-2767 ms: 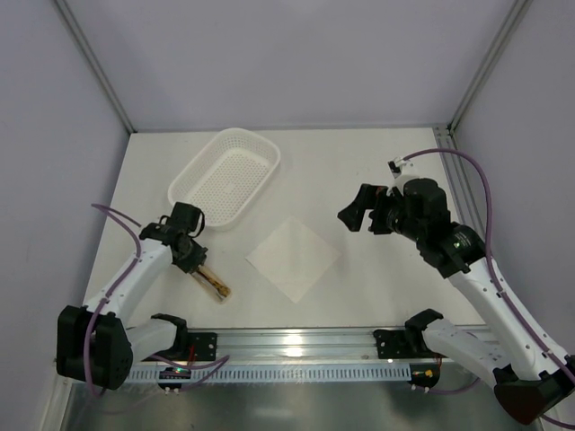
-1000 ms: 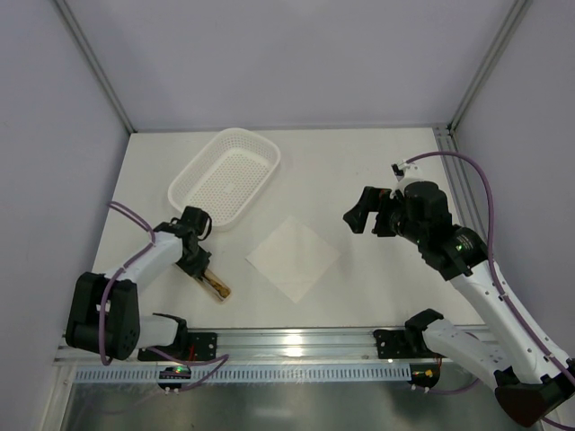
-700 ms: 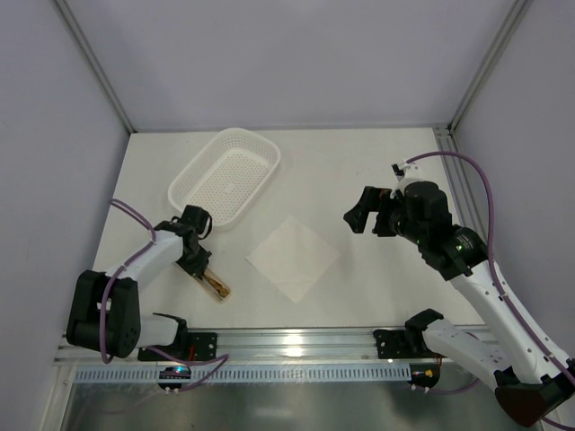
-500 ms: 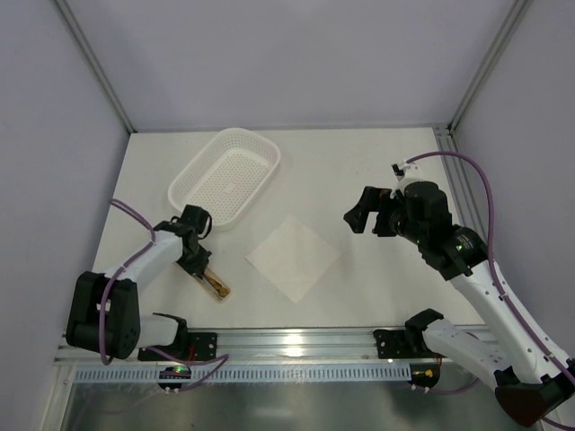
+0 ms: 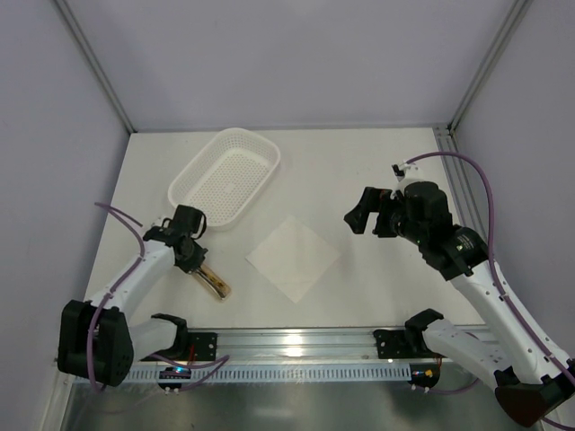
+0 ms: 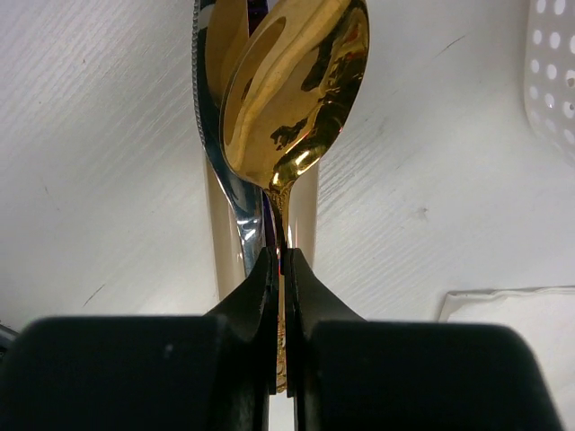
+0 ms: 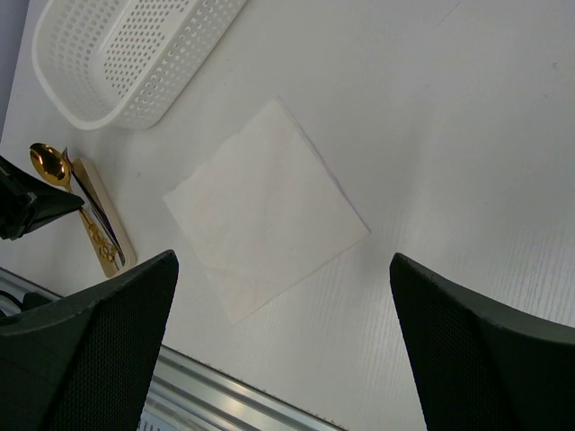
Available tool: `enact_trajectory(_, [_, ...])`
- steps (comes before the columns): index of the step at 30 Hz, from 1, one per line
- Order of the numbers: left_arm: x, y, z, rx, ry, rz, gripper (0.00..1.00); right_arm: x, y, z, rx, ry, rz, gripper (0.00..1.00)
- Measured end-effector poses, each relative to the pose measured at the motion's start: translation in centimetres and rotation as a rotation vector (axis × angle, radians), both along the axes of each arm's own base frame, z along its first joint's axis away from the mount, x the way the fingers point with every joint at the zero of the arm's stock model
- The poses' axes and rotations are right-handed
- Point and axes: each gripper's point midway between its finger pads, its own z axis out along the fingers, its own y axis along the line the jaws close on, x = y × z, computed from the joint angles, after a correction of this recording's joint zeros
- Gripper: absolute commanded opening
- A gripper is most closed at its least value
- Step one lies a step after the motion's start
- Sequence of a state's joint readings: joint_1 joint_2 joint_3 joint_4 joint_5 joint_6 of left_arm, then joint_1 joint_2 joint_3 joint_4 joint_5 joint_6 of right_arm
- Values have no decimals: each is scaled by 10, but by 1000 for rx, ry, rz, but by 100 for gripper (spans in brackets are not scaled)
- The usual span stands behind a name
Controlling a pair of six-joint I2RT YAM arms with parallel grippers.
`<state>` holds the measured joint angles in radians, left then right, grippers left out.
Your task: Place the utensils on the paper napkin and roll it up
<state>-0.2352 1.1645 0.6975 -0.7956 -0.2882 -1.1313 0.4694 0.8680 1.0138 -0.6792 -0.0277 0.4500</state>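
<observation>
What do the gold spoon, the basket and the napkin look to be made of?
Gold spoon: likely polished metal with a gold finish; its bowl mirrors the surroundings sharply.
Basket: probably moulded white plastic, matte, with regular round holes.
Napkin: seemingly thin white paper, matte, lying flat with a faint crease.

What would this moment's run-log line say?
left claw: shut on gold spoon handle | paper napkin: flat, bare | right claw: open, hovering right of napkin
</observation>
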Motion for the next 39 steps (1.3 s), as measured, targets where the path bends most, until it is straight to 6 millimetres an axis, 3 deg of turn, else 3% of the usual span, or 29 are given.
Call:
enact_trajectory(7, [-3, 2, 15, 4, -36, -23, 0, 0, 0, 3, 7, -3, -3, 100])
enact_trajectory(12, [3, 1, 44, -6, -120, -56, 0, 1, 1, 2, 8, 4, -4, 100])
enact_trajectory(16, [13, -13, 70, -38, -186, -129, 0, 2, 2, -2, 9, 21, -9, 100])
enact_trajectory(19, [19, -39, 85, -51, -214, -243, 0, 4, 3, -5, 7, 34, -11, 100])
enact_trajectory(24, [28, -110, 105, -62, -231, -511, 0, 4, 4, -7, 6, 41, -10, 100])
enact_trajectory(29, [47, -173, 112, -83, -239, -675, 0, 4, 3, -11, -1, 48, -13, 100])
enact_trajectory(34, [67, -220, 91, -109, -196, -750, 0, 5, 2, -14, -9, 54, -17, 100])
enact_trajectory(39, [74, -251, 52, -133, -118, -796, 0, 7, 0, -15, -25, 48, -27, 100])
